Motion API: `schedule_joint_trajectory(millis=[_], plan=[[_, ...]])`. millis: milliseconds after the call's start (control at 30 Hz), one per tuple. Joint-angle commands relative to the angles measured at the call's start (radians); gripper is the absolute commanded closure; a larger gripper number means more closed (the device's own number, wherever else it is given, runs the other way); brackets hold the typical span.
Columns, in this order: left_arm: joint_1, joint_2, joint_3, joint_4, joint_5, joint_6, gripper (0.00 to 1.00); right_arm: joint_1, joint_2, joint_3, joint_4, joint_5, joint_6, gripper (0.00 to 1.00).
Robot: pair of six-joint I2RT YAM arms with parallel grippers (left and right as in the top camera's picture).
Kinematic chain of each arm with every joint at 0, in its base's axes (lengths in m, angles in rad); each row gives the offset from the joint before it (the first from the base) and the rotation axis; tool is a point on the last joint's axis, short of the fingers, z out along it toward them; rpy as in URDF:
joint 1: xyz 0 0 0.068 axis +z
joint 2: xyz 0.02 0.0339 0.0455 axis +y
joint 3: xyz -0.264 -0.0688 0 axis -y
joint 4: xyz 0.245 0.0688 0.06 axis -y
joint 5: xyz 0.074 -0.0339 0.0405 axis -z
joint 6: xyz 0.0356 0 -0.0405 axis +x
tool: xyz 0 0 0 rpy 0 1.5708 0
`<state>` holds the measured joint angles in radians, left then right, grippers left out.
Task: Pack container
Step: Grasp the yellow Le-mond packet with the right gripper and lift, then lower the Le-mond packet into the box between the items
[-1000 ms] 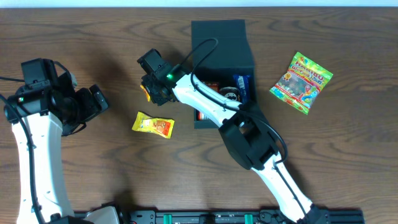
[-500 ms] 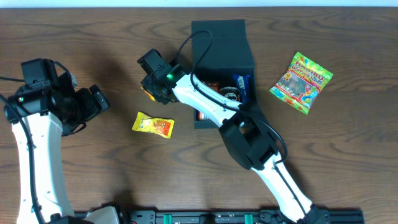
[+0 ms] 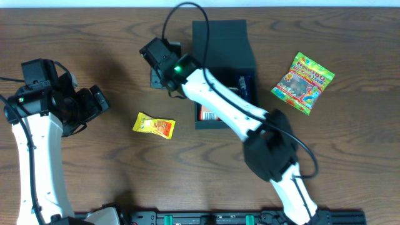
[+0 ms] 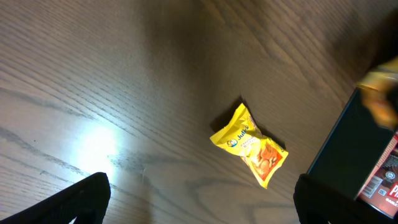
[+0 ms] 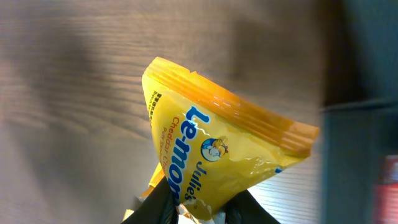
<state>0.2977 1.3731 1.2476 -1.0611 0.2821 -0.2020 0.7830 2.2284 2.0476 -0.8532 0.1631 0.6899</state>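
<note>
The dark teal container (image 3: 224, 47) stands open at the table's back middle, with packets inside (image 3: 210, 115). My right gripper (image 5: 196, 210) is shut on a yellow Julie's Le-mond packet (image 5: 217, 149), lifted above the wood just left of the container's wall (image 5: 364, 93). From overhead the right gripper (image 3: 160, 59) hides that packet. It shows blurred in the left wrist view (image 4: 382, 93). A second yellow packet (image 3: 154, 125) (image 4: 250, 144) lies flat on the table. My left gripper (image 3: 95, 104) (image 4: 199, 208) hangs open and empty at the far left.
A green gummy bag (image 3: 303, 82) lies right of the container. The right arm (image 3: 225, 106) stretches across the container's front opening. The container's corner (image 4: 354, 155) shows at the right edge of the left wrist view.
My right gripper has closed tighter on the yellow packet and carried it up and toward the back, beside the container's left wall. The left arm has not moved.
</note>
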Motion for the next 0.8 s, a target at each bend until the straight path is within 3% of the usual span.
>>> schedule_joint_trajectory(millis=[0, 267, 433, 767], plan=[[0.005, 0.005, -0.005, 0.000, -0.001, 0.007, 0.05, -0.015, -0.057, 0.017, -0.043, 0.081, -0.271, 0.78], [0.005, 0.005, -0.005, 0.000, -0.001, 0.007, 0.05, -0.063, -0.069, 0.017, -0.209, 0.221, -0.580, 0.77], [0.005, 0.005, -0.005, 0.000, -0.001, 0.007, 0.05, -0.097, -0.069, 0.017, -0.280, 0.306, -0.687, 0.75], [0.005, 0.005, -0.005, 0.000, -0.001, 0.007, 0.05, -0.191, -0.060, 0.017, -0.380, 0.293, -0.801, 0.87]])
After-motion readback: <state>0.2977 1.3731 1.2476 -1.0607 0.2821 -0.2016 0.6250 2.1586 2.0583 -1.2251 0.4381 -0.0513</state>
